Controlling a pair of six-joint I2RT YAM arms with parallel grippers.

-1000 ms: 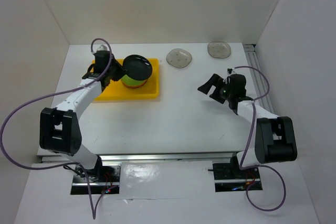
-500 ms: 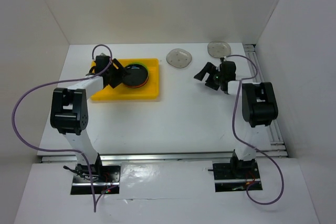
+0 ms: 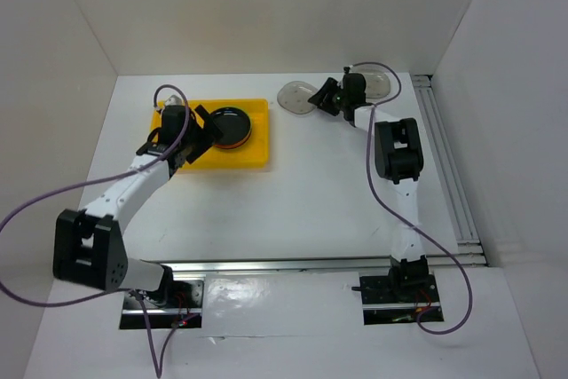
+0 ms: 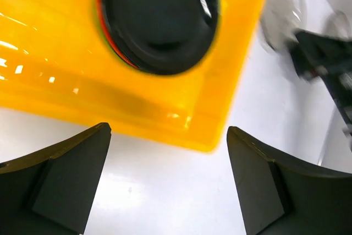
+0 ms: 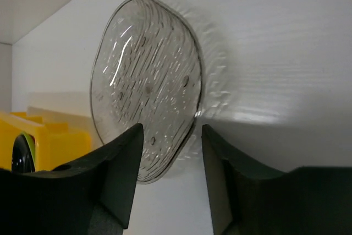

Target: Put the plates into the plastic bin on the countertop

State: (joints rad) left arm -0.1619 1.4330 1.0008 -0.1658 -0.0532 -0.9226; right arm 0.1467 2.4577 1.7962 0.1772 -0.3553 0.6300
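Note:
A glossy black plate [image 3: 232, 123] lies on top of a stack in the yellow plastic bin [image 3: 253, 155]. Orange and green rims peek out beneath the black plate [image 4: 159, 17]. My left gripper [image 3: 202, 129] stands open and empty just left of the stack, its jaws over the bin. A grey rounded-square plate [image 3: 295, 98] rests right of the bin. My right gripper [image 3: 321, 98] is at its right edge. In the right wrist view the right gripper [image 5: 170, 130] straddles the grey plate's [image 5: 146, 81] rim, with a gap still showing.
A second grey plate [image 3: 380, 83] sits at the back right, partly behind the right arm's cable. White walls close in the countertop on three sides. A metal rail [image 3: 448, 166] runs along the right edge.
My left gripper opened, left the black plate on the stack in the bin and drew back. My right arm swung left and back to the grey plate, jaws narrowing around its rim.

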